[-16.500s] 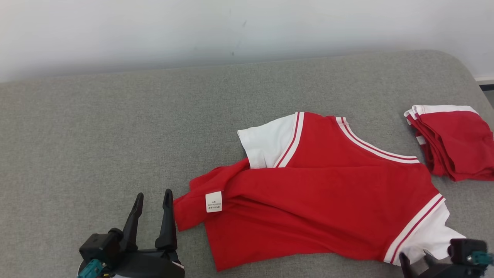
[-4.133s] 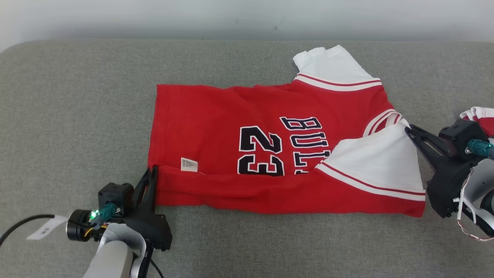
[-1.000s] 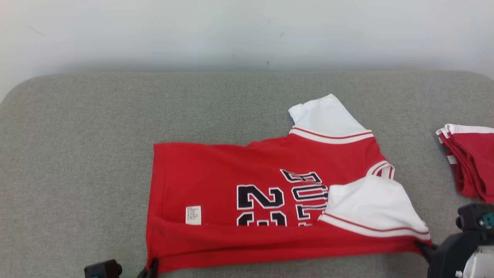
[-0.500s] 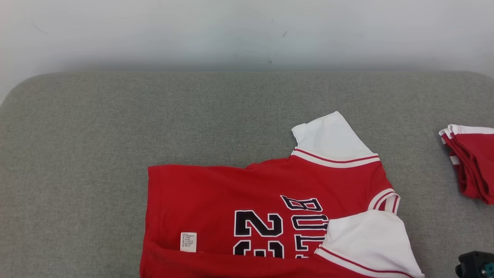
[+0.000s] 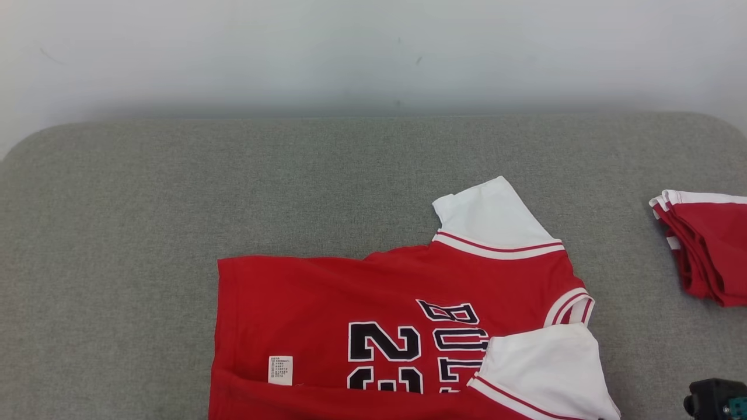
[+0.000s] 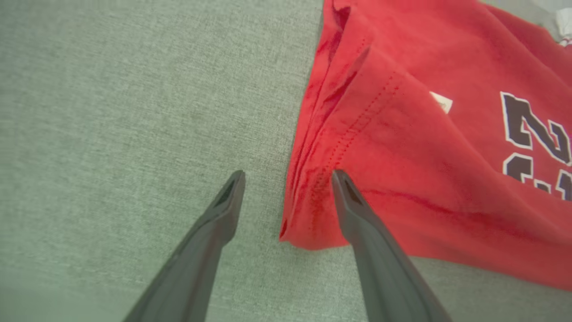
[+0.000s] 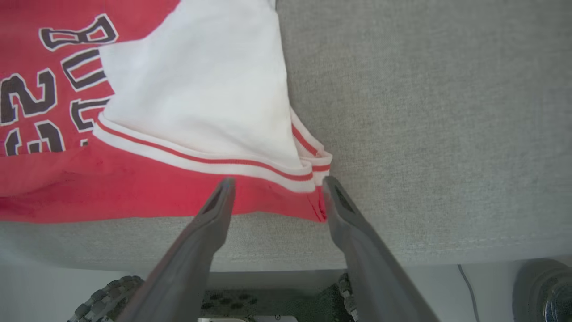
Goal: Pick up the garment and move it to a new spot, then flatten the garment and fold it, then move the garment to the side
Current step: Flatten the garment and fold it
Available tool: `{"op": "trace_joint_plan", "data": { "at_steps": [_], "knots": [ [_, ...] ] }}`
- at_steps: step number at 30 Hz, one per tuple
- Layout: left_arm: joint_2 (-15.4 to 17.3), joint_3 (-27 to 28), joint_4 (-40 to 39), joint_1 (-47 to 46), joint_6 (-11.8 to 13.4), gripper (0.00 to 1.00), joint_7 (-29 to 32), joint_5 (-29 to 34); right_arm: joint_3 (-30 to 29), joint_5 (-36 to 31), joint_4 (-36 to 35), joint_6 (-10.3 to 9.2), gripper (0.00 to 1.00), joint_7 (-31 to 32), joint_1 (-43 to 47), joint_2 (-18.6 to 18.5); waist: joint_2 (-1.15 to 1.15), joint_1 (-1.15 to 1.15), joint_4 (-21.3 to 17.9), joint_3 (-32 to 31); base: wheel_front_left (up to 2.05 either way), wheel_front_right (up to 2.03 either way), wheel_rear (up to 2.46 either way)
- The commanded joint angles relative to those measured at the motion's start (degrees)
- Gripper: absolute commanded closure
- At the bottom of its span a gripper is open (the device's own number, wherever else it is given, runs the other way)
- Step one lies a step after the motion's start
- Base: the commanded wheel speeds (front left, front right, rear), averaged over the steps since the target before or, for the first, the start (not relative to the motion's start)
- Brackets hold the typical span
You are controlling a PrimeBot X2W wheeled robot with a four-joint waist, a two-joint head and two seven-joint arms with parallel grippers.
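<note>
The jersey (image 5: 373, 303) lies at the bench's (image 5: 117, 233) six o'clock edge, long axis nine-to-three. Spread empty, left fingers (image 6: 214, 223) straddle its hem corner at six; right fingers (image 7: 210, 219), likewise, its shoulder corner.

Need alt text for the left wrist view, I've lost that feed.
The left hand is open, its two dark fingers straddling the hem corner of the red jersey on the grey cushion. A white label and part of a black number show further right.

Grey cushion (image 5: 175, 175) bears a red jersey (image 5: 303, 303) and folded red garments (image 5: 706, 245).
</note>
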Motion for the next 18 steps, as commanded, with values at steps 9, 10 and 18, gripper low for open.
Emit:
{"op": "trace_joint_plan", "data": {
  "at_steps": [9,10,18],
  "knots": [
    [2.6,0.3,-5.6,-3.4,1.1,0.0,2.2,1.8,2.1,-3.4,-1.5,-0.16,0.0,-5.0,-6.7,-1.9,0.0,0.0,0.5,-1.9,0.0,0.0,0.0],
    [3.0,0.0,-5.7,-4.7,0.8,0.0,2.8,2.2,2.7,-3.9,-1.4,-0.16,0.0,-5.2,-8.0,-2.7,0.0,0.0,0.4,-1.9,0.0,0.0,0.0],
    [5.0,-2.4,-0.7,-18.1,-2.2,0.0,7.1,3.8,7.7,-5.3,2.1,-0.16,0.0,-5.4,-19.5,-8.4,0.0,0.0,0.0,1.1,0.0,0.0,0.0]
  ]
}}
